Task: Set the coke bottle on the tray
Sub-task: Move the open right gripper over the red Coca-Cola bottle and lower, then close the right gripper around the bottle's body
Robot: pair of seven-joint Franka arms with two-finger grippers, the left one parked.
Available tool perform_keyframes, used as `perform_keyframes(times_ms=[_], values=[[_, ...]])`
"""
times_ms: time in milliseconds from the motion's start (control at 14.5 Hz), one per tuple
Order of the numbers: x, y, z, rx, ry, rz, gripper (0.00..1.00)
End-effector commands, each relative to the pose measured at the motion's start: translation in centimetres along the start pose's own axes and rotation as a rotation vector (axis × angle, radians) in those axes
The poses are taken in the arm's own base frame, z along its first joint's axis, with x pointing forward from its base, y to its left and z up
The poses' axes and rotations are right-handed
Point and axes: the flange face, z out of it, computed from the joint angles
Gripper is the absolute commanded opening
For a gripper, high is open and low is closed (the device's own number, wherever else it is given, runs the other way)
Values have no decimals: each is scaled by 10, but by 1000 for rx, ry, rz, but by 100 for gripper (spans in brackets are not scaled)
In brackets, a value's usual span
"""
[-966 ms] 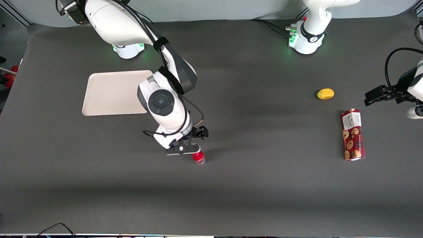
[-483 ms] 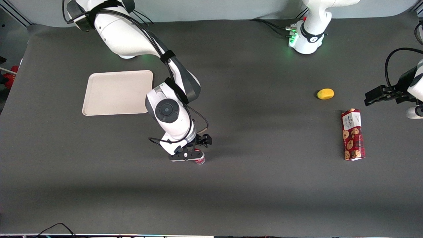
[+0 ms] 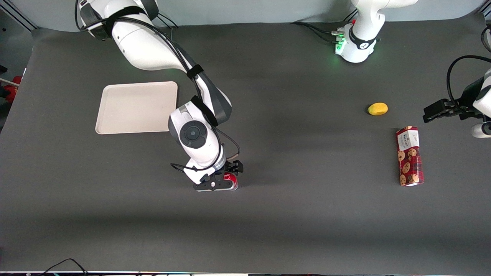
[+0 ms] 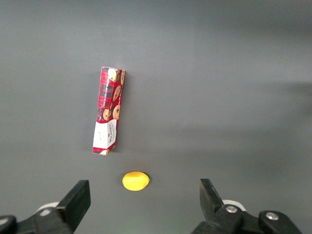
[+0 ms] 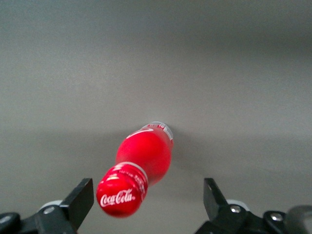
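A red cookie box [image 4: 108, 110] lies near a lemon [image 4: 135, 181].

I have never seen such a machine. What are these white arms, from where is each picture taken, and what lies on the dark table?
The white arms are robot arms, each ending in a two-finger gripper. One picture looks down on the dark grey table from the front; the other two come from small cameras on the arms' wrists.

The working arm's gripper is low over the small slim red coke bottle, which stands upright on the table. In the wrist view its fingers are open on either side of the bottle, so nothing is held yet.

The flat beige plastic tray, where the bottle must go, lies farther from the front camera. Toward the parked arm's end lie a small yellow lemon-like fruit and a long red cookie box.
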Motion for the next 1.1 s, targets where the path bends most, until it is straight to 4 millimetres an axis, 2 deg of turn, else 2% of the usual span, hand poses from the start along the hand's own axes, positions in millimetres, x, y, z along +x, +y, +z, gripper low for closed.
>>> perform_keyframes(times_ms=[0,276,621,897,1034], values=[[7,-8,-4,-1,28,14,100],[11,-11,-1,5,39,12,100],[9,-9,14,-8,19,11,100],[8,-10,14,-9,18,21,100],[4,-18,14,-10,21,19,99]])
